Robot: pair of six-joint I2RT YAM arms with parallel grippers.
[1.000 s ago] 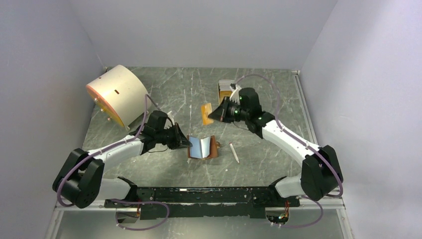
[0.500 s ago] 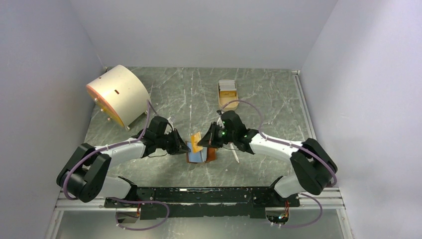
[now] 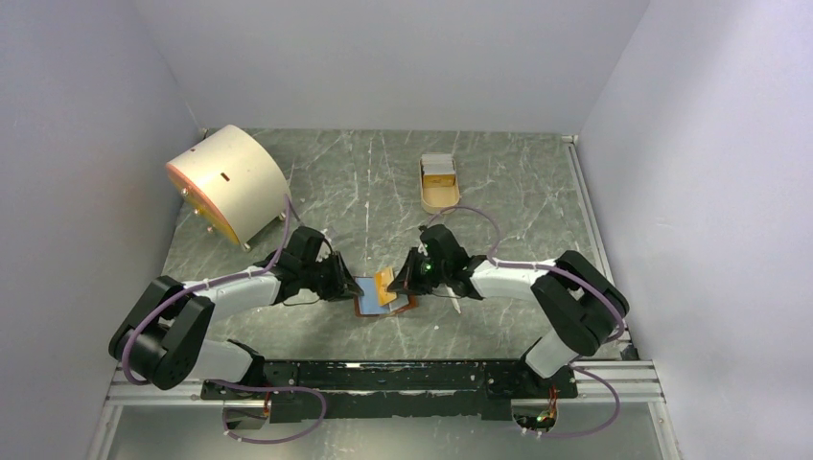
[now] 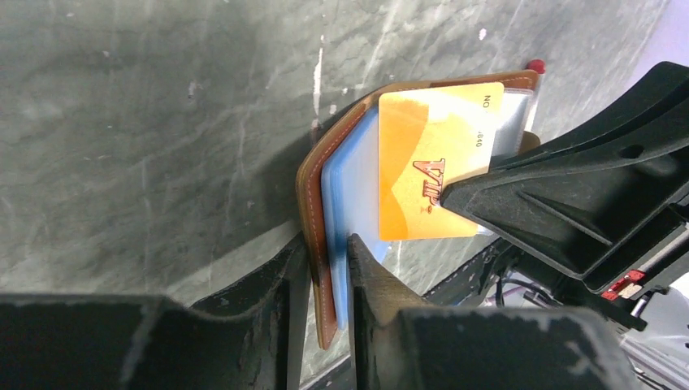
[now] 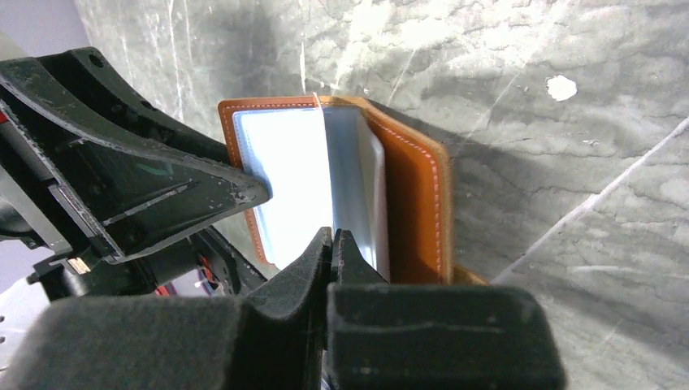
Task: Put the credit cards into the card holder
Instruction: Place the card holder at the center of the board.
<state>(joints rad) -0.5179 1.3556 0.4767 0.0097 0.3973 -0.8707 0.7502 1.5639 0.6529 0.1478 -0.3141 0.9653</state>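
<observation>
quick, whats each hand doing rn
Left hand: fingers on either side of the card holder edge; whether it is gripping cannot be told.
Right hand: closed, holding the orange credit card.

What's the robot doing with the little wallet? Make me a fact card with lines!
Card holder: open, blue inside showing
Orange card: pinched by the right tool, held over the open sleeves; can't tell if it's in a pocket yet
Left tool: fingers on either side of the card holder's brown edge; how tight, can't tell
Pale cards: waiting in the tan tray, farther back
</observation>
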